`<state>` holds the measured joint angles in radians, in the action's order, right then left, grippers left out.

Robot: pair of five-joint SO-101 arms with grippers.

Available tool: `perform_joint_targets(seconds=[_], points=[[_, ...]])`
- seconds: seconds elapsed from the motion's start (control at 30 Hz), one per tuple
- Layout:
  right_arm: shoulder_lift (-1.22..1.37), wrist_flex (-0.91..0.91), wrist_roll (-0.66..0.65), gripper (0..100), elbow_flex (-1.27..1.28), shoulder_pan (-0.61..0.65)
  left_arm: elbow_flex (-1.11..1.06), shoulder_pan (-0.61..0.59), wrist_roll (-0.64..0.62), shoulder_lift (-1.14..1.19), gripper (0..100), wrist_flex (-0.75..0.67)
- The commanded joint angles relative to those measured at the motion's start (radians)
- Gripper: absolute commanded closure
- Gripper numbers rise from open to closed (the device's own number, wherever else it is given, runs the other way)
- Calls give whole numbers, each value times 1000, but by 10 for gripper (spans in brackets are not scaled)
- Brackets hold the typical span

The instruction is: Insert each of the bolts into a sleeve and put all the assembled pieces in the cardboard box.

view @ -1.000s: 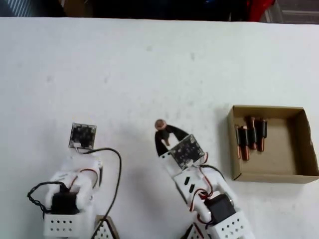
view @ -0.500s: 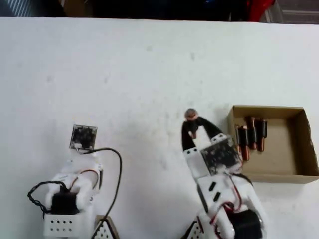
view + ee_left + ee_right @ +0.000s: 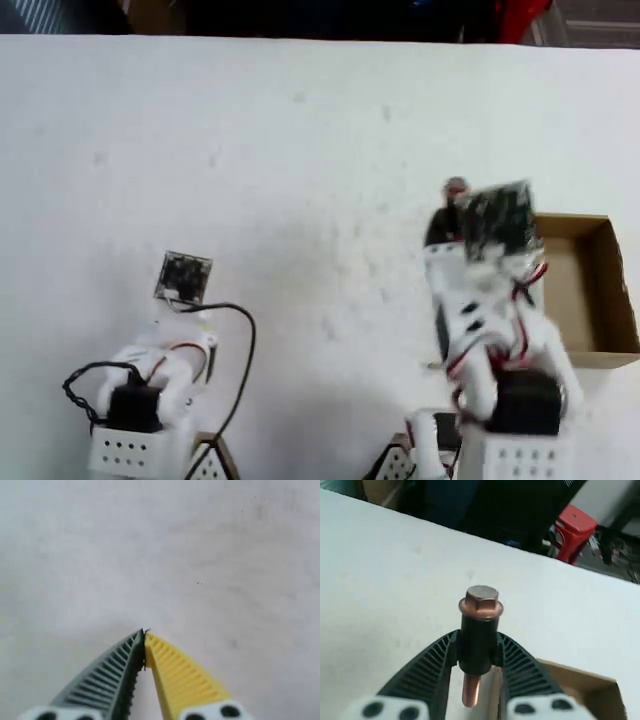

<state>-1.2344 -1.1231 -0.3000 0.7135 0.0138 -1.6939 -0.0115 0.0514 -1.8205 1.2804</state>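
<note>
Clamped in the right gripper [image 3: 477, 647], between its black ribbed fingers [image 3: 432, 667]: black cylindrical sleeve [image 3: 477, 640], upright, with copper hex-head bolt [image 3: 481, 602] through it, head on top, shank end showing below. Held over the white table [image 3: 300, 150], just beside the left wall of the open brown cardboard box [image 3: 590, 290]. Tips of the grey-and-yellow left gripper [image 3: 145, 639] pressed together, nothing between, over bare tabletop

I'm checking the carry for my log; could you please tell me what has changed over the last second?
The right gripper, shut on the sleeved bolt, swung from the middle of the table across to the edge of the cardboard box. The left gripper, shut, barely shifted; the box stayed put.
</note>
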Motion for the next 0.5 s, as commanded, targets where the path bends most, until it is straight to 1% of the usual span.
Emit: perform_joint_targets(seconds=[0.0, 0.13, 0.47], points=[[127, 70, -11, 981, -66, -145, 2, -35, 8, -5, 977, 8], [294, 209, -11, 981, -68, -280, 2, -35, 8, -5, 977, 8], [704, 447, -18, 979, -72, -498, 2, -33, 8, -5, 977, 8]])
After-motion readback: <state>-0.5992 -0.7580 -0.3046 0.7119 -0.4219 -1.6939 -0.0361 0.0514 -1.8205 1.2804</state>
